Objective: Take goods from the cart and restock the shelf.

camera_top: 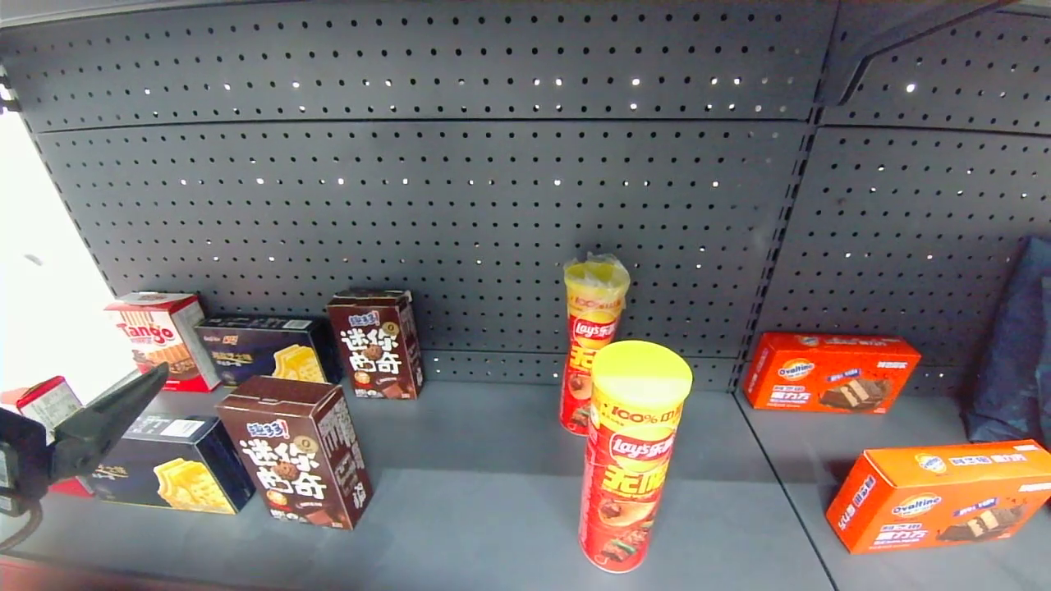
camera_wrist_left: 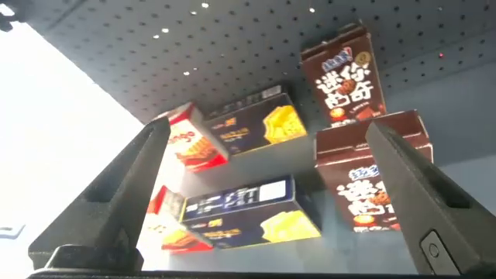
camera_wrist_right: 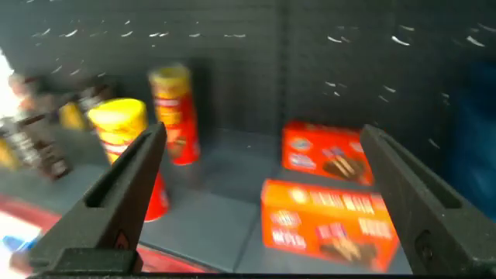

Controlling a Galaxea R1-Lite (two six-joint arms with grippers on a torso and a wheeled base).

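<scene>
My left gripper (camera_wrist_left: 267,128) hangs open with nothing between its fingers, at the left end of the grey shelf (camera_top: 493,492); one finger (camera_top: 107,414) shows in the head view. Before it lie two brown cookie boxes (camera_top: 300,450) (camera_top: 376,342), two dark blue boxes (camera_top: 172,472) (camera_top: 267,349) and a red and white wafer box (camera_top: 160,336). My right gripper (camera_wrist_right: 263,130) is open and empty too, facing two upright chip cans (camera_wrist_right: 174,112) (camera_top: 628,455) and two orange boxes (camera_wrist_right: 325,151) (camera_wrist_right: 329,225).
A perforated dark back panel (camera_top: 493,205) closes the shelf behind the goods. A dark blue bag (camera_top: 1014,345) leans at the far right. Another small red box (camera_top: 49,402) sits at the far left. Bare shelf lies between the brown boxes and the cans.
</scene>
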